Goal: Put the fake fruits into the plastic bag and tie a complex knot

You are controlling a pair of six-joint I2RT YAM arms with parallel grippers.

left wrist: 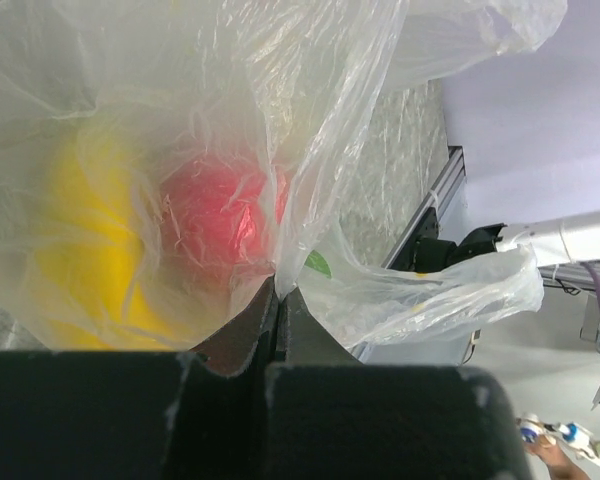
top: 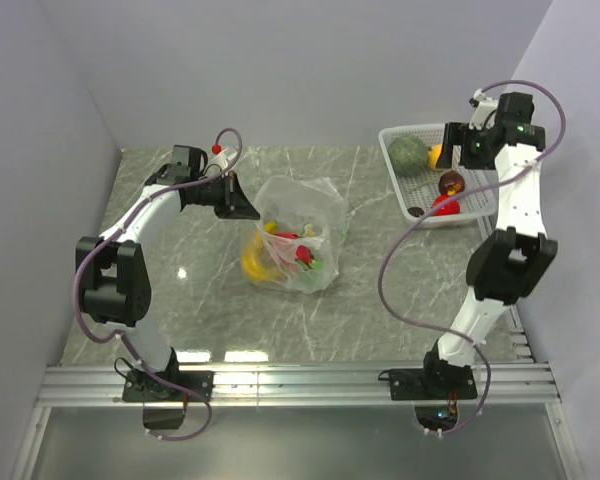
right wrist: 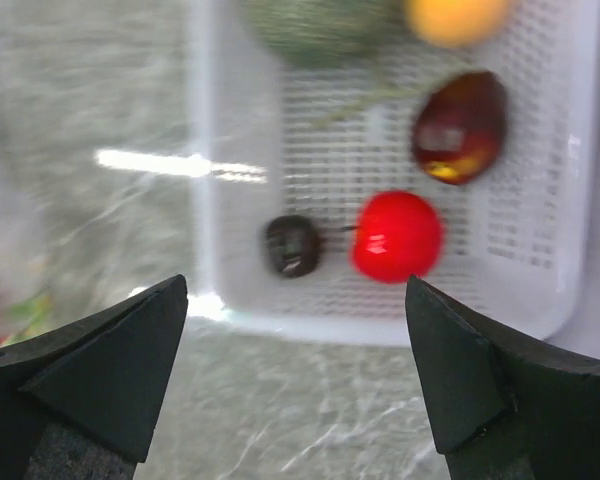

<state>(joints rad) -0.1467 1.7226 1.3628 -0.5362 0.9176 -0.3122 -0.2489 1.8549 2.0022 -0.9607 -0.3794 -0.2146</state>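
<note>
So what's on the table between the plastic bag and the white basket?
Just bare marble table between the plastic bag and the basket, as the top view shows.

Both arms are built alike. The left arm (top: 150, 212) and the right arm (top: 520, 200) each have white tube links between chunky black joint housings, and stand on black bases (top: 166, 386). A mauve cable (top: 380, 280) loops loosely along each. A small green light (top: 521, 128) glows near the right wrist, and a red knob (top: 217, 148) sits near the left. The fingers (right wrist: 110, 370) are matte black wedges.
</note>
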